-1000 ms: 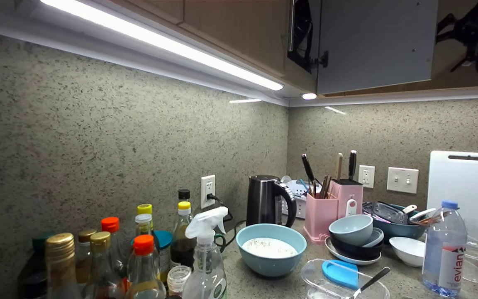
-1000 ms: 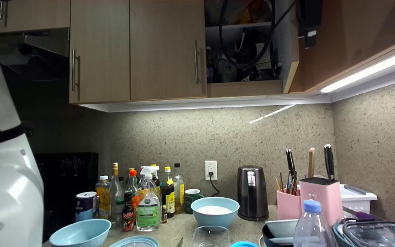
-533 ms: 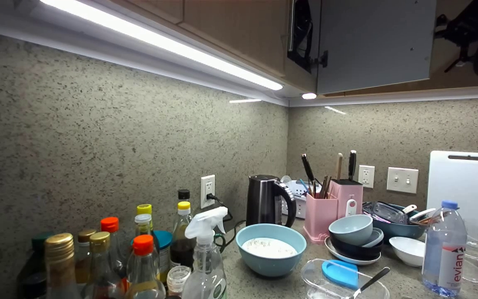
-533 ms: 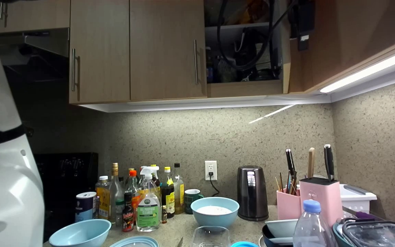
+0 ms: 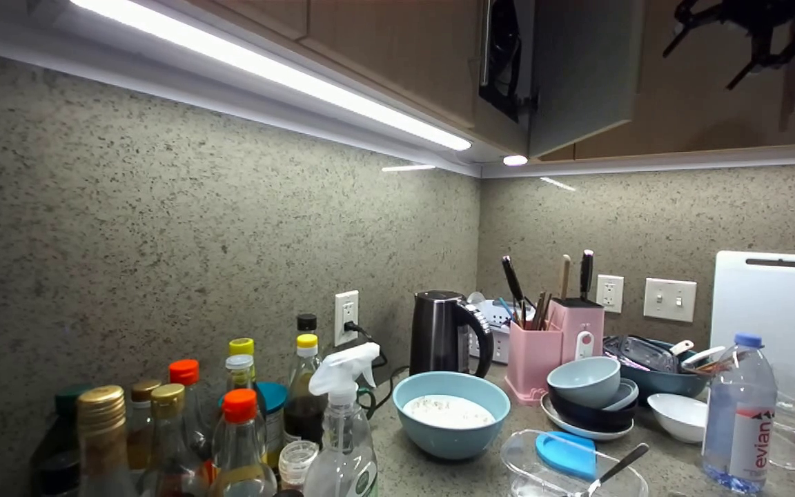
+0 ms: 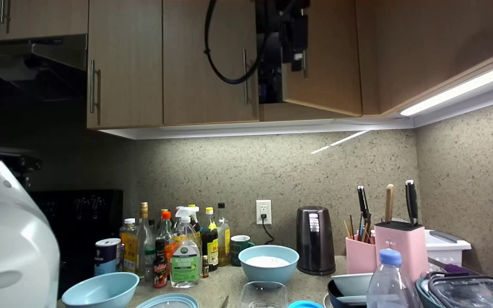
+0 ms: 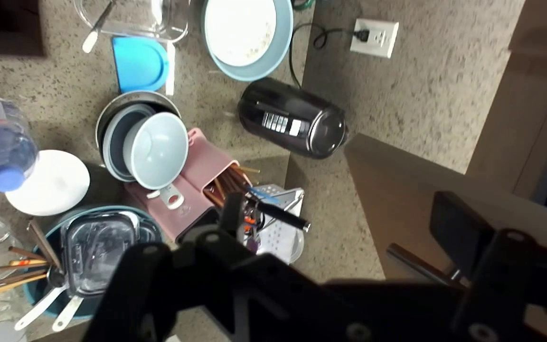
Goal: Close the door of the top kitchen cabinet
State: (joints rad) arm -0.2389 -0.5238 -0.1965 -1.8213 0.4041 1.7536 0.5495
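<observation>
The taupe-brown door (image 6: pixel 330 81) of the top kitchen cabinet (image 6: pixel 278 111) stands partly open, its outer face showing. In an exterior view its grey inner face (image 5: pixel 580 76) shows. A dark gap into the cabinet remains at the door's free edge. My gripper (image 7: pixel 345 219) is open with nothing between its fingers. In the wrist view its right finger (image 7: pixel 458 228) overlaps the door's outer face (image 7: pixel 387 204) beside the bar handle (image 7: pixel 420 266); I cannot tell whether they touch. In an exterior view the gripper (image 6: pixel 295 62) is in front of the door's free edge and partly hides the handle (image 6: pixel 305 70).
A closed cabinet door (image 6: pixel 208 64) stands beside the opening. A black cable loop (image 6: pixel 229 79) hangs from the arm. Light strips (image 6: pixel 464 87) run under the cabinets. Below stand a kettle (image 6: pixel 315 239), a pink knife block (image 6: pixel 402 244), bowls (image 6: pixel 268 267), bottles and a water bottle (image 6: pixel 390 282).
The door has swung from about edge-on toward its frame, covering much of the opening. The gripper and cable have moved left with it in an exterior view.
</observation>
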